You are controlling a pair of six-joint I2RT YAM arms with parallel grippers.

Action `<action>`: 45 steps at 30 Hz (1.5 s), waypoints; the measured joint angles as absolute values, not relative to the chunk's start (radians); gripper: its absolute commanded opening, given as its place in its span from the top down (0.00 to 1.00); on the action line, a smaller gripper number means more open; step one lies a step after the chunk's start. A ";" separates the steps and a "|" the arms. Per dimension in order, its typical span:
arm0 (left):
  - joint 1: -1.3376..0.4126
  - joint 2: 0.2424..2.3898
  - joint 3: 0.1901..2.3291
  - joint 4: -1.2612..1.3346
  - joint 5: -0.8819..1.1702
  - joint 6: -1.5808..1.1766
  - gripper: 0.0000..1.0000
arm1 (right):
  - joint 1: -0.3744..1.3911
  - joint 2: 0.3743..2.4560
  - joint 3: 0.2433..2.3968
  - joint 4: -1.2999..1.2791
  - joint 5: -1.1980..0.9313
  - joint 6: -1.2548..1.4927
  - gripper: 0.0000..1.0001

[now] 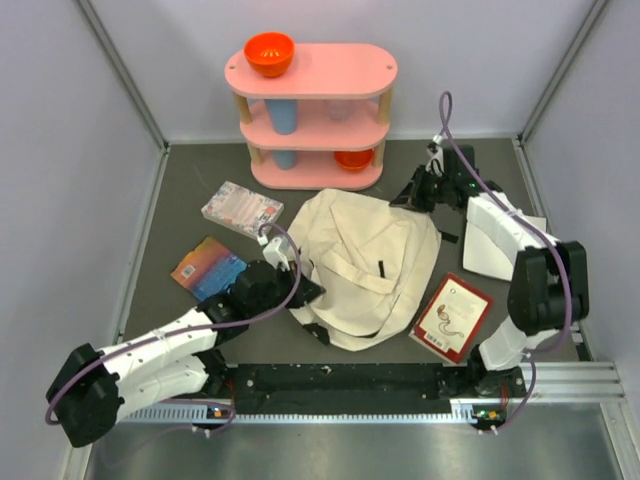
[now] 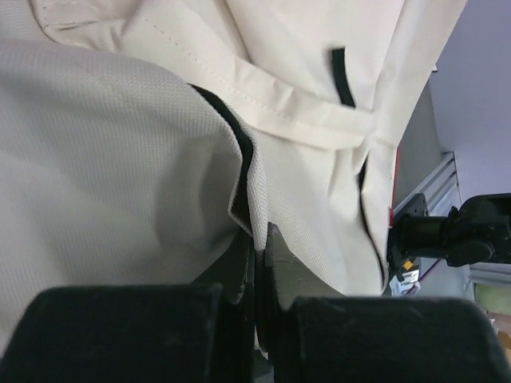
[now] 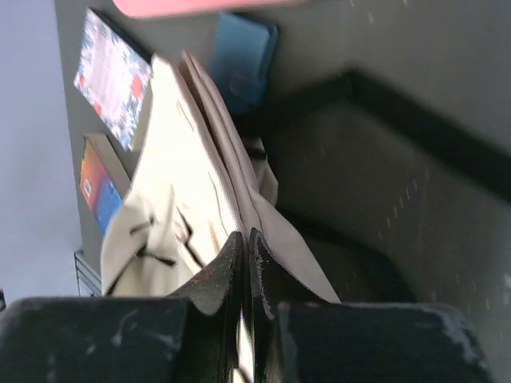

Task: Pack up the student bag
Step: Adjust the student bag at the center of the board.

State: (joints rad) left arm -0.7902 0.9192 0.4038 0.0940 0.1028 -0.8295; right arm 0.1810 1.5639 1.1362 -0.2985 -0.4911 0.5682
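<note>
The student bag (image 1: 365, 265), a cream canvas backpack with black zipper pulls, lies slumped in the middle of the dark table. My left gripper (image 1: 300, 290) is at its near-left edge, and in the left wrist view the fingers are shut on a fold of the bag's cream fabric (image 2: 120, 159), pinched at the left gripper's tips (image 2: 259, 237). My right gripper (image 1: 412, 193) is at the bag's far-right corner. In the right wrist view the right gripper (image 3: 244, 238) is shut on the bag's thin edge (image 3: 184, 175).
A floral book (image 1: 242, 208) and a colourful book (image 1: 208, 268) lie left of the bag, and a red-and-white book (image 1: 452, 315) lies at its right. A pink shelf (image 1: 312, 115) at the back holds an orange bowl (image 1: 269, 53), a blue cup (image 1: 283, 117) and another orange bowl (image 1: 353, 158).
</note>
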 measured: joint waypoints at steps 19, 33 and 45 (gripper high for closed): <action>-0.930 0.859 0.377 0.066 -0.020 -0.911 0.17 | 0.170 1.647 1.287 -0.445 -0.186 0.453 0.23; -0.786 0.651 0.554 -0.300 -0.459 -0.619 0.02 | 0.150 1.364 0.742 -0.357 -0.149 0.556 0.22; -0.467 1.045 0.551 -0.191 -0.015 -0.530 0.02 | 0.150 1.389 0.653 -0.220 -0.229 0.593 0.23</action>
State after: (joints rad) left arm -0.4675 1.0454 0.5507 -0.1913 -0.0154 -0.5301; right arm 0.1501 1.3891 0.6525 -0.2195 -0.2291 0.5926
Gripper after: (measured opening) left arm 0.984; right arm 0.773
